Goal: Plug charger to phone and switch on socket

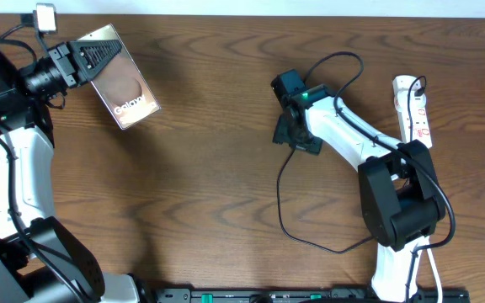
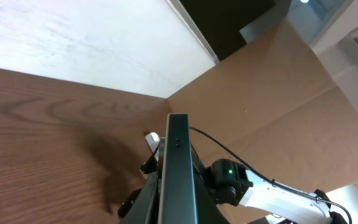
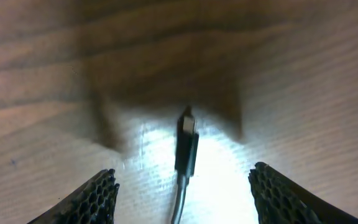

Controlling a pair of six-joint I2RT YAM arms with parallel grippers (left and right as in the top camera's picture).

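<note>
Phone (image 1: pixel 123 84) was clamped in the left end effector (image 1: pixel 108 57) at ten o'clock, while the right end effector (image 3: pixel 184 171), spread wide, hung over the charger (image 3: pixel 186 146) tip on the table (image 1: pixel 209 168), with the socket (image 1: pixel 414 109) at two o'clock.

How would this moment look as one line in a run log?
left pincer: shut on phone | right pincer: open, straddling charger plug on table | socket: no pincer on it

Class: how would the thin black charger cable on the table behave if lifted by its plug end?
Probably floppy: the charger lies in a loose loop, so it would trail. Likely light, being thin. Its plug tip looks small, so it might twist in the right gripper.
</note>
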